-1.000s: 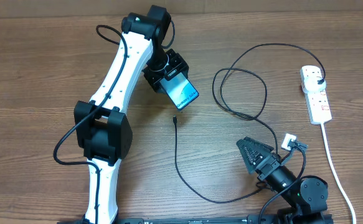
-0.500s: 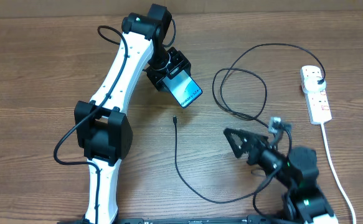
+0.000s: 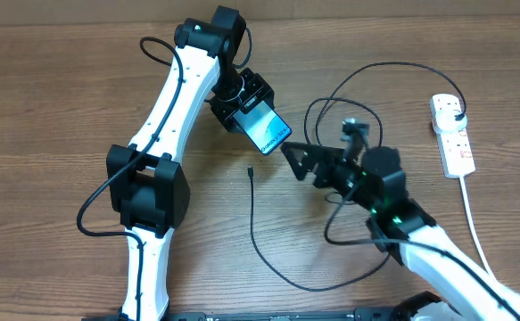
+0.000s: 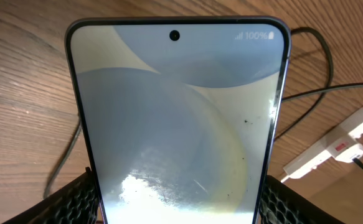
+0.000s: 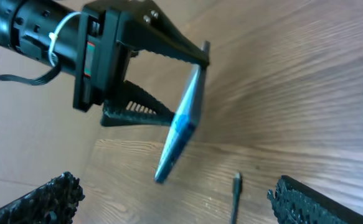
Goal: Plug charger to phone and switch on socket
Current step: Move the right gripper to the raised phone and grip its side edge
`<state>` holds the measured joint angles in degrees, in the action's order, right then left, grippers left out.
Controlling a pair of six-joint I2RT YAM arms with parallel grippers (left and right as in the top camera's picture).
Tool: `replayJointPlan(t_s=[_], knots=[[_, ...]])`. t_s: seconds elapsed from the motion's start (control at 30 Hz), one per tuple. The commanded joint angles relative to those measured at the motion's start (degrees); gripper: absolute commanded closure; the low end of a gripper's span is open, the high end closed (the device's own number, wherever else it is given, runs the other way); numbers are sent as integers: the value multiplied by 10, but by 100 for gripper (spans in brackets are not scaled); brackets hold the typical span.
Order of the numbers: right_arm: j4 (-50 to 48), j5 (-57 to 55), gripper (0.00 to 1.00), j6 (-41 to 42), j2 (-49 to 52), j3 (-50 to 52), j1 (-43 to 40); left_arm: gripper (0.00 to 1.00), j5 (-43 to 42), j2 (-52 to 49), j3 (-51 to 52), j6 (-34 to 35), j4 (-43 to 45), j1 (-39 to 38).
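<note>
My left gripper (image 3: 251,113) is shut on the phone (image 3: 268,132) and holds it tilted above the table, its light-blue screen lit. In the left wrist view the phone (image 4: 178,124) fills the frame between my two fingers (image 4: 69,200). The charger's connector tip (image 3: 251,170) lies on the wood just below the phone. Its thin black cable (image 3: 252,227) loops round to a black plug (image 3: 457,117) in the white socket strip (image 3: 453,143) at the right. My right gripper (image 3: 294,160) hangs open beside the phone. From the right wrist, the phone (image 5: 181,127) shows edge-on and the connector tip (image 5: 236,186) lies between my open fingers (image 5: 306,199).
The cable makes large loops (image 3: 344,134) between the phone and the strip. The strip's white cord (image 3: 478,241) runs down the right side to the front edge. The left arm (image 3: 166,116) spans the left half of the wooden table (image 3: 45,107).
My right arm has swung from the front right up toward the middle, bringing its open gripper close to the phone and connector tip. The left arm and phone have shifted only slightly.
</note>
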<state>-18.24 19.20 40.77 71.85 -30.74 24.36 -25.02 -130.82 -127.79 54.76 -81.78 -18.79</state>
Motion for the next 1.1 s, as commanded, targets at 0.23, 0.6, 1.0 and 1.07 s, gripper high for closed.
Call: replayJointPlan(t_s=[0.23, 0.6, 1.0, 1.07], knots=[[-49, -17, 0, -6, 132, -72, 23, 96, -53, 8, -16, 36, -5, -9], [-36, -94, 9, -3, 151, -96, 34, 96, -45, 8, -16, 62, 6, -40], [-20, -129, 44, 14, 151, -96, 34, 96, -46, 8, -16, 81, 12, -49], [-19, -132, 51, 14, 151, -96, 34, 96, -46, 8, -16, 84, 13, -52]])
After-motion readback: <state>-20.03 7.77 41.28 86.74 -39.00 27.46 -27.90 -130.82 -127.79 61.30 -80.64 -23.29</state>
